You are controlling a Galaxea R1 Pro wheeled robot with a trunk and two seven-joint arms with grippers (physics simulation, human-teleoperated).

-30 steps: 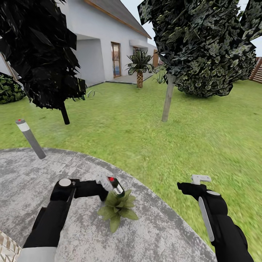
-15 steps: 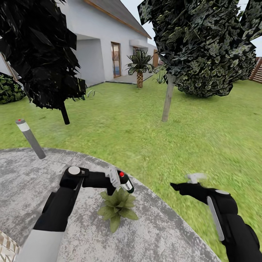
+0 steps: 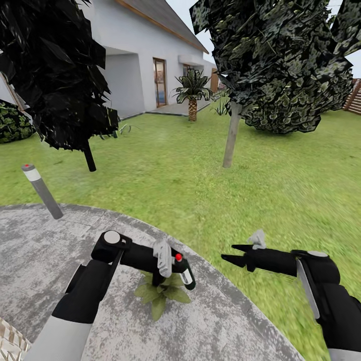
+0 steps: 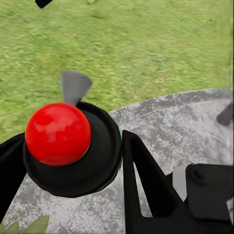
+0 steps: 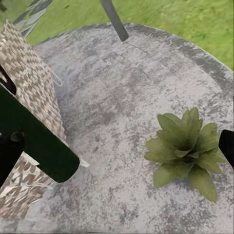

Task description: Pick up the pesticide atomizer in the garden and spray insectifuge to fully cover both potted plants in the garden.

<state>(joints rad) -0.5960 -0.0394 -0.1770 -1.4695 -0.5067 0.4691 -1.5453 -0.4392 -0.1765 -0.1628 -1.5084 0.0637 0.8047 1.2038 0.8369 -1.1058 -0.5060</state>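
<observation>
In the head view my left gripper is shut on the pesticide atomizer, a slim dark green bottle with a white label and a red-dotted black top. It hangs tilted just above a potted plant on the stone patio. The left wrist view looks down on the atomizer's black top, held between my black fingers. My right gripper is open and empty, pointing left at the atomizer from over the patio's rim. The right wrist view has the same potted plant.
A grey bollard lamp leans at the patio's far left edge. Wicker seating stands on the patio near me. Green lawn runs beyond the patio to a thin tree trunk, a dark tree and a white house.
My left gripper has carried the atomizer to the right and over the plant. My right gripper has swung left and now points at the atomizer.
</observation>
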